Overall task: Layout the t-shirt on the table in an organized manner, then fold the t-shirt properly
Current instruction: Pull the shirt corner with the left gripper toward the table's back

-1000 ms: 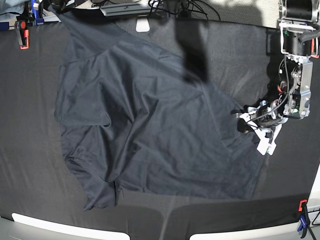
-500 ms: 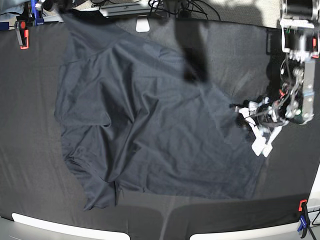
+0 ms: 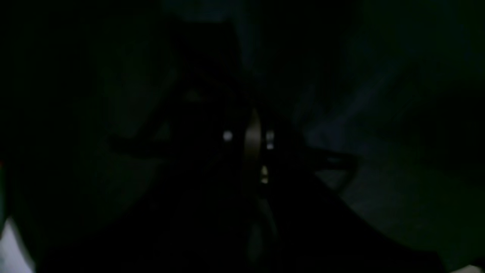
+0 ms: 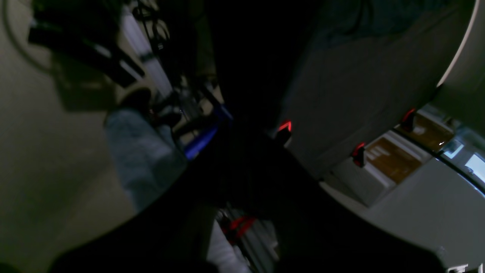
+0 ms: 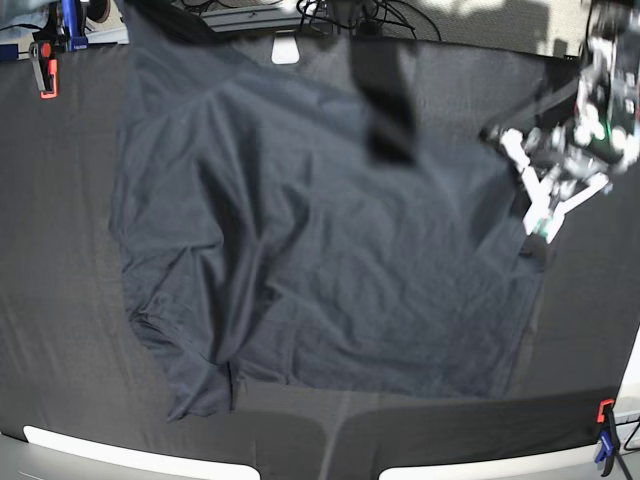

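Observation:
The dark slate-grey t-shirt [image 5: 320, 260] lies spread over the black table [image 5: 60, 300], still wrinkled at its near left. My left gripper [image 5: 540, 235] hovers at the right, shut on the shirt's right edge, and that edge is lifted off the cloth. In the left wrist view this gripper [image 3: 254, 151] shows as closed fingers in near darkness, with fabric around them. The shirt's far left corner is drawn taut out of the base view. There, in the right wrist view, my right gripper [image 4: 246, 132] is a dark shape shut on dark fabric.
A red clamp [image 5: 47, 70] holds the cloth at the far left, and another clamp [image 5: 606, 430] at the near right. A small white object [image 5: 286, 48] and cables lie along the far edge. A dark blurred strip [image 5: 385, 100] hangs over the shirt's top.
My left gripper has risen and swung toward the far right with the shirt's edge, stretching the right side wider and flatter. The far left corner has been pulled further off the top.

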Motion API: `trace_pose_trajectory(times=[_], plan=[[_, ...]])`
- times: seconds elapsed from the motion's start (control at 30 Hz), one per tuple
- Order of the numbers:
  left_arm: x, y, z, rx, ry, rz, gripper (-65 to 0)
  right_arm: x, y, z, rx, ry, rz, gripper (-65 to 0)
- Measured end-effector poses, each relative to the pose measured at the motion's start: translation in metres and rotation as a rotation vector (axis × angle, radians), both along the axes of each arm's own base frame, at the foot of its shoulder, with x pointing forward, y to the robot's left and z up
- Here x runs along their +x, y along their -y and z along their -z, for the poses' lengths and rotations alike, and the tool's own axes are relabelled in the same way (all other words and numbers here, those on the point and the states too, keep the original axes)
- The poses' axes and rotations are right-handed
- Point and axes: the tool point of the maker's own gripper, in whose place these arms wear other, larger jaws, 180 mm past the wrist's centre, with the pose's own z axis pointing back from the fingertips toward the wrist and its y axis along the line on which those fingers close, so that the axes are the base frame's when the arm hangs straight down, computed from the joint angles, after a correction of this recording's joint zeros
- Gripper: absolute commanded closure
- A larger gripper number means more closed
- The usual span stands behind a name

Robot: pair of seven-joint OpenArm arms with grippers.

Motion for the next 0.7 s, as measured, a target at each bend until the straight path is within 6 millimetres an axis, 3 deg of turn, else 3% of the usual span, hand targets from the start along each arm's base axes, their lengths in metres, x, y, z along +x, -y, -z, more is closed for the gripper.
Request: trace_pose_trajectory(times=[0.13,0.5,0.7], plan=[[-0.017,-0.007,-0.008,0.096,0.018,-0.007,0.0,0.008,0.009,-0.003,-0.036,0.01,-0.053,0.0],[-0.065,-0.037,-0.025,0.342,-0.026,-0.074,0.0,0.009,0.01,-0.003,-0.039,0.01,-0.066,0.0],[-0.086,-0.041,-0.029,0.387,-0.042,-0.077,0.0,-0.024,-0.009,0.001,0.021,-0.107,-0.117,0.0]])
